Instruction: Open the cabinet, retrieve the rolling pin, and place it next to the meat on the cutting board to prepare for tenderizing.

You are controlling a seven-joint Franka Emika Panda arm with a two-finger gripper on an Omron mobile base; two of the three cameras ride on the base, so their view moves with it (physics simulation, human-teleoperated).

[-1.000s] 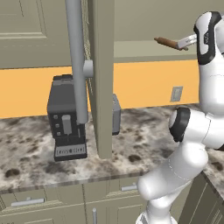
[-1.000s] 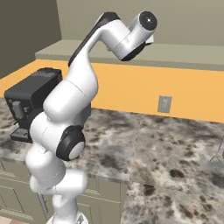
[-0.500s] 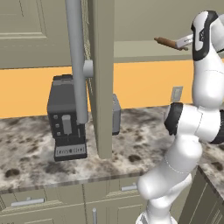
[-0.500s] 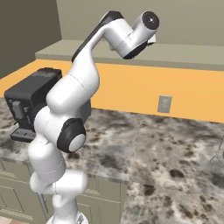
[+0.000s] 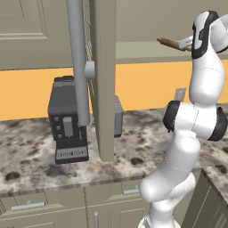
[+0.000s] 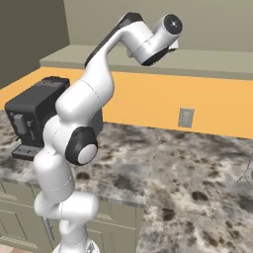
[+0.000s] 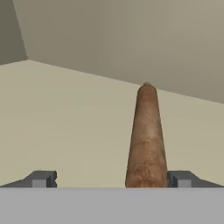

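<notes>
The cabinet door (image 5: 104, 80) stands swung open, edge-on, with its long grey bar handle (image 5: 78, 62) facing me. The brown rolling pin (image 5: 167, 42) lies on the cabinet's beige shelf (image 7: 65, 122). In the hand view the rolling pin (image 7: 146, 135) stretches away from me between the open fingers, close to the right fingertip (image 7: 181, 179). My gripper (image 7: 111, 181) is open around its near end without gripping it. From the left, the gripper (image 5: 181, 44) sits at the pin's right end. The meat and the cutting board are out of view.
A black coffee machine (image 5: 67, 124) stands on the speckled granite counter (image 6: 173, 163), behind the open door. A wall outlet (image 6: 186, 117) sits on the orange backsplash. Drawer fronts (image 5: 26, 207) run below the counter. The arm's elbow (image 5: 193, 120) hangs over the counter.
The arm's elbow and lower links have swung left and the hand has edged a little closer along the rolling pin. The jaws stayed open and the pin has not moved.
</notes>
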